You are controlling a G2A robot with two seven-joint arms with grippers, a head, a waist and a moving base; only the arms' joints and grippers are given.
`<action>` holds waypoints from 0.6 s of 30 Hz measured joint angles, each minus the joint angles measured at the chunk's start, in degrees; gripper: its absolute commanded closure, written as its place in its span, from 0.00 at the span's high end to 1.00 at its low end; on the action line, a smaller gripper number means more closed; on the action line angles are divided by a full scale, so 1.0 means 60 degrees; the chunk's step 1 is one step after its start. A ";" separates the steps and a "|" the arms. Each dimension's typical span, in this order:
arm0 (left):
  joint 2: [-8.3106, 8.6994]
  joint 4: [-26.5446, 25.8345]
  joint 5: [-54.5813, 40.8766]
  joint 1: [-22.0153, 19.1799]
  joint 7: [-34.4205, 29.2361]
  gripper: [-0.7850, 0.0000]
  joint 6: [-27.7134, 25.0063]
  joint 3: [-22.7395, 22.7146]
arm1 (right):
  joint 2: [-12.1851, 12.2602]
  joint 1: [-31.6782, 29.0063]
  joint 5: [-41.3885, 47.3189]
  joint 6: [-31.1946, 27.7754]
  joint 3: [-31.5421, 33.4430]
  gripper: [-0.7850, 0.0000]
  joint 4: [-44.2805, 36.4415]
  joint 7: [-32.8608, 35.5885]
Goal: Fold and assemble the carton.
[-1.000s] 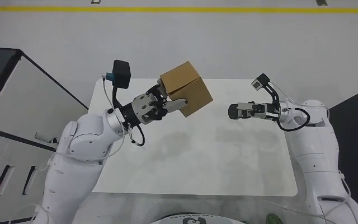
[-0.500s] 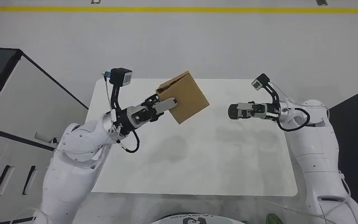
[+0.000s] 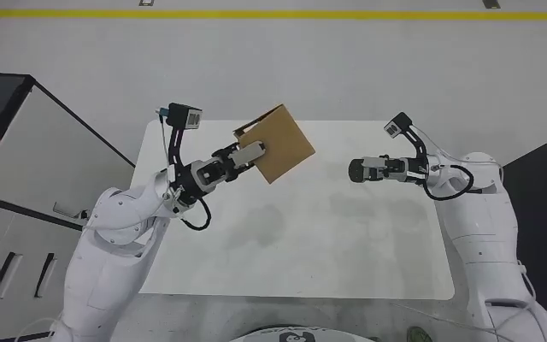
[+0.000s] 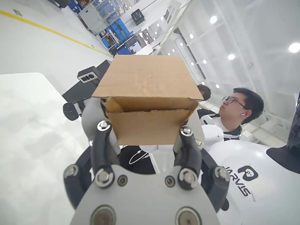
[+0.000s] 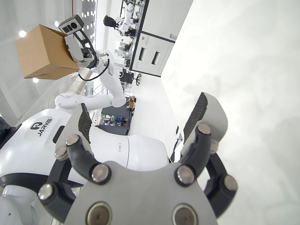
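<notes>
L tool (image 4: 143, 112) clamps brown carton (image 4: 147, 83), fingers (image 4: 90, 113) pressed on opp. side walls, carton between them and sticking out past the tips. Flap nearest tool stands ajar under the top panel; the gap shows an inner flap tucked in one corner. White counter (image 4: 28, 122) lies off to one side of tool.
</notes>
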 measured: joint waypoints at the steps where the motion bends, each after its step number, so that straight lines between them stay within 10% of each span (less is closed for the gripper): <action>1: -0.0008 0.0009 -0.0251 -0.0003 0.0025 0.00 0.0143 0.0033 | 0.0000 0.0000 0.0000 0.0000 0.0000 1.00 0.0000 0.0000; 18: -0.0053 0.0210 -0.2637 -0.0393 -0.0062 0.00 0.2110 0.0019 | 0.0000 0.0000 0.0000 0.0000 0.0000 1.00 0.0000 0.0000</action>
